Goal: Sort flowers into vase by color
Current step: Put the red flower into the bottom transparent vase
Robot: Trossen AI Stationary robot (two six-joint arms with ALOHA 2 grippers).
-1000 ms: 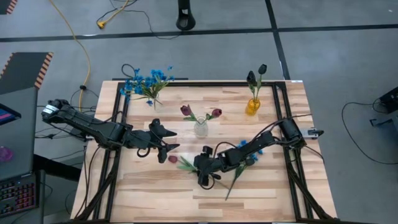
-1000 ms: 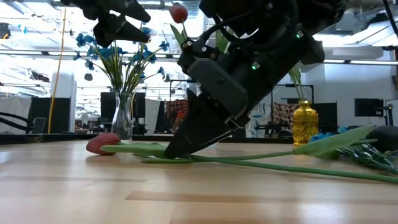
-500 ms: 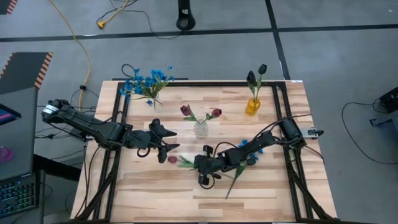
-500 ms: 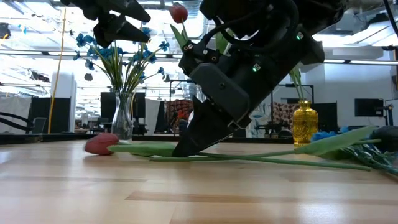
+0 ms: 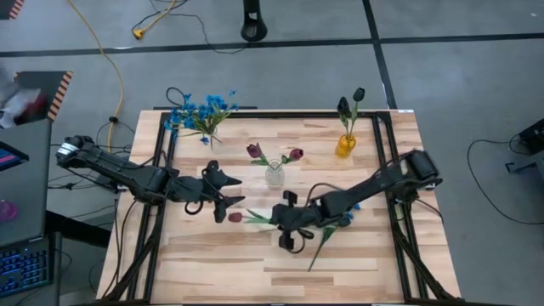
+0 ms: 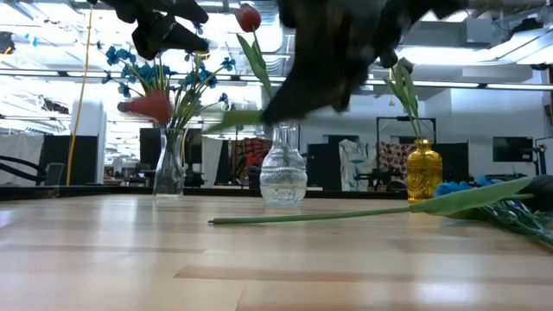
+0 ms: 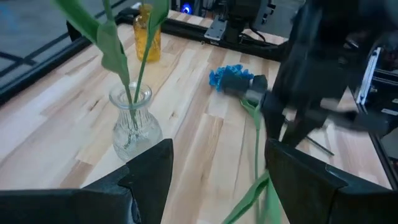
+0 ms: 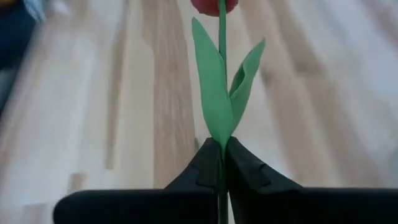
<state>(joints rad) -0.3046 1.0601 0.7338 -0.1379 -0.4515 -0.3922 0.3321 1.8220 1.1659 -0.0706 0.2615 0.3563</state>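
Observation:
My right gripper point(image 5: 285, 223) is shut on a red flower and hangs above the table's middle. The flower's bud point(image 5: 235, 218) points toward the table's left edge. In the low view the flower point(image 6: 147, 106) is blurred, well above the tabletop. My left gripper point(image 5: 224, 201) stands open left of the bud with nothing between its fingers. A clear vase point(image 5: 274, 176) holds two red flowers. A yellow vase point(image 5: 345, 144) holds dark buds. A vase of blue flowers point(image 6: 170, 164) stands at the far left. One blue flower point(image 5: 342, 210) lies flat on the table. My right gripper pinches the red flower's thin green stem point(image 8: 221, 148) between its two fingers, just behind the pair of leaves point(image 8: 217, 93). The fingers slant down from the table's right side, and the stem runs on ahead of them. The flower is lifted clear, about level, bud point(image 8: 214, 5) foremost.
The blue flower's long stem point(image 6: 346, 214) and leaf point(image 6: 471, 197) lie across the table's near right part, under the right arm. A black frame point(image 5: 255, 115) runs round the tabletop. Bare wood lies along the near edge.
My right gripper has taken hold of the red flower's stem and risen. The flower, which lay on the table, now hangs clear of it with its bud still toward the left. The blue flower has stayed on the table.

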